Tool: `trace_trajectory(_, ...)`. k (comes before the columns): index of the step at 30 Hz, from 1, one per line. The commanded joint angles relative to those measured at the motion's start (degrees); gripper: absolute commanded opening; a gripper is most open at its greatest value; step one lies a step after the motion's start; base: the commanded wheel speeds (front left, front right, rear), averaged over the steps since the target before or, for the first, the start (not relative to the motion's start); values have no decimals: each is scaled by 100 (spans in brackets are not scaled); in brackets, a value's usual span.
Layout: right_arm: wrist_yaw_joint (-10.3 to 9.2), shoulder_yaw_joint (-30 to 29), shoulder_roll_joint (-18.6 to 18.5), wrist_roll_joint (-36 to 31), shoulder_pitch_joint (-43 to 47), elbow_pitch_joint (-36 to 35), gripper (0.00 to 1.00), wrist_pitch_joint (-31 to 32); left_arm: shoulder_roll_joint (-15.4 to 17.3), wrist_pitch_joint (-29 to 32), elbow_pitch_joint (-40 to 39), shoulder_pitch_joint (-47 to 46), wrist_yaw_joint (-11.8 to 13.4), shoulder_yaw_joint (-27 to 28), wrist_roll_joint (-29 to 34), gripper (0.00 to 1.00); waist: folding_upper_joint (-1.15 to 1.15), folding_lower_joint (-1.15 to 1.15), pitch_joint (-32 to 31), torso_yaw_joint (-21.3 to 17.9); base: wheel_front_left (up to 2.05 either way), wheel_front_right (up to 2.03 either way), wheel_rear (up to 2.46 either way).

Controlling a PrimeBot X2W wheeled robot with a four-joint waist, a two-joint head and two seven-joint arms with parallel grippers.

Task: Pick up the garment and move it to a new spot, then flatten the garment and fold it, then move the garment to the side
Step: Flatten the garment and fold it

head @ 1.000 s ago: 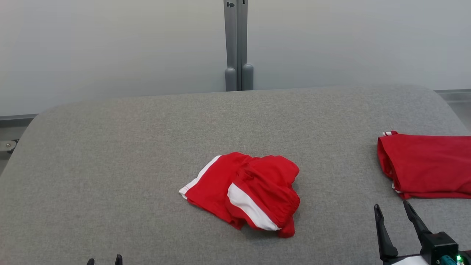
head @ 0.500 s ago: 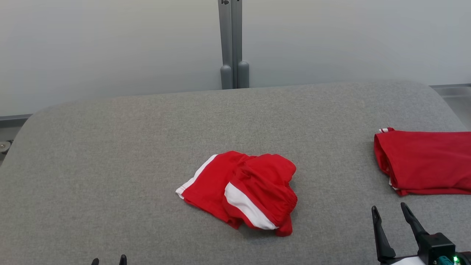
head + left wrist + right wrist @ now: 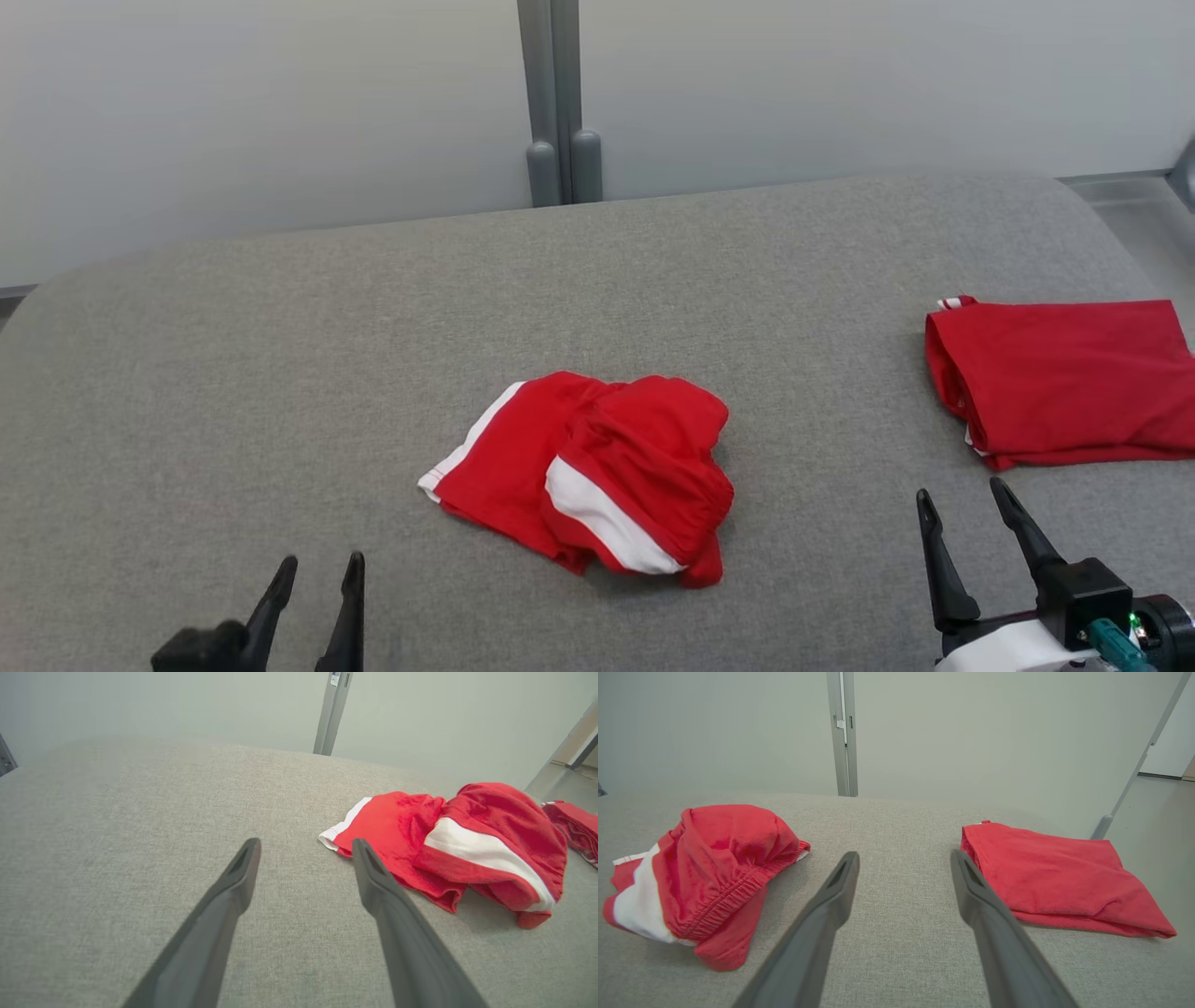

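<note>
1. Left end effector [image 3: 321, 560]: we log it at the lower left of the head view. Its two dark fingers are spread wide with nothing between them, over a bare part of the surface [image 3: 187, 373]. In its wrist view the right fingertip overlaps the left part of the red garment.
2. Surface: grey woven covering with rounded far corners. It carries both fabric items we list here.
3. Garment [image 3: 583, 471]: red shorts with white side stripes, crumpled into a low heap with one part doubled over the other. An elastic waistband shows in the right wrist view. We place it ahead of and to the right of the left end effector, near it but not touching. It is ahead of and to the left of the right end effector, well apart, so it lies between the two.
4. Grey post [image 3: 558, 103]: upright against the pale wall [image 3: 233, 112], beyond the far edge of the surface and far ahead of both end effectors.
5. Right end effector [image 3: 961, 490]: at the lower right of the head view. Its fingers are parted wide and hold nothing, over bare surface. A small green light shows on its body.
6. Folded red cloth [image 3: 1055, 383]: lying flat and neatly folded, with a white-striped corner at its far left. We place it just ahead of and to the right of the right end effector. A narrow gap shows between its near edge and the right fingertip.
</note>
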Motion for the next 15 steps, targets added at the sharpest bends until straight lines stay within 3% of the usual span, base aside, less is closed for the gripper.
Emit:
trace_trajectory(1,-9,28,-36,15,-74,-31,100,-15,40,-13,96,-247,-14,-55,-49,100,0,0,133,-142,0,0,0)
trace_trajectory(6,-9,86,-41,53,-190,-55,100,-15,44,601,910,-1194,-8,-446,-521,100,0,0,305,-420,0,0,0)
trace_trajectory(15,-9,204,19,62,-301,-29,100,-15,52,1398,2328,-2324,-8,-537,-1259,100,0,0,518,-902,0,0,0)
